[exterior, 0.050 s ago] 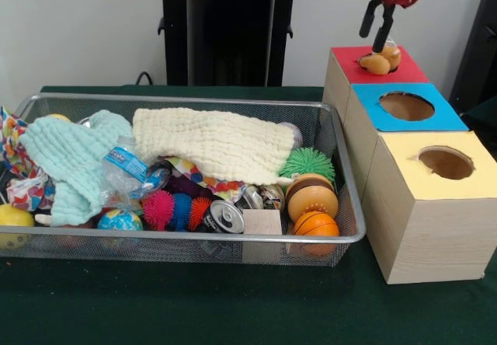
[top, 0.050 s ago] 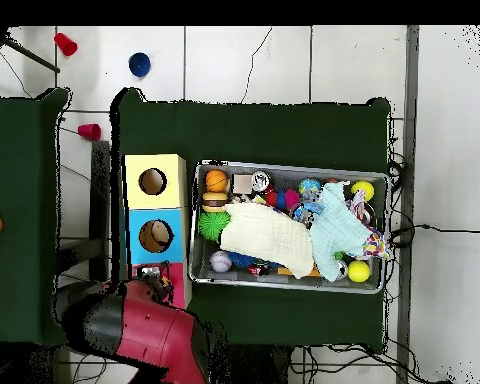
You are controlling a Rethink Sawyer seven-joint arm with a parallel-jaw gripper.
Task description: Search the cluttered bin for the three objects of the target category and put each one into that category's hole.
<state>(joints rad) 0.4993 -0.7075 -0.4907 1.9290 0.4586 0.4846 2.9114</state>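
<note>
Boxes (exterior, 0.050 s ago: 419, 197) — red, blue, yellow tops.

I see the wire bin (exterior, 0.050 s ago: 342, 151) packed full. A cream cloth (exterior, 0.050 s ago: 213, 143) and a pale green cloth (exterior, 0.050 s ago: 70, 158) lie over most of it, so I can only reach in from above. The near right corner is blocked by the toy burger (exterior, 0.050 s ago: 311, 196), the orange ball (exterior, 0.050 s ago: 315, 224) and the wood block (exterior, 0.050 s ago: 262, 222). The blue box hole (exterior, 0.050 s ago: 406, 106) and yellow box hole (exterior, 0.050 s ago: 446, 162) are open. The gripper (exterior, 0.050 s ago: 380, 46) and two small tan things (exterior, 0.050 s ago: 382, 60) crowd the red box (exterior, 0.050 s ago: 353, 65). The table (exterior, 0.050 s ago: 233, 306) near me is free.
</note>
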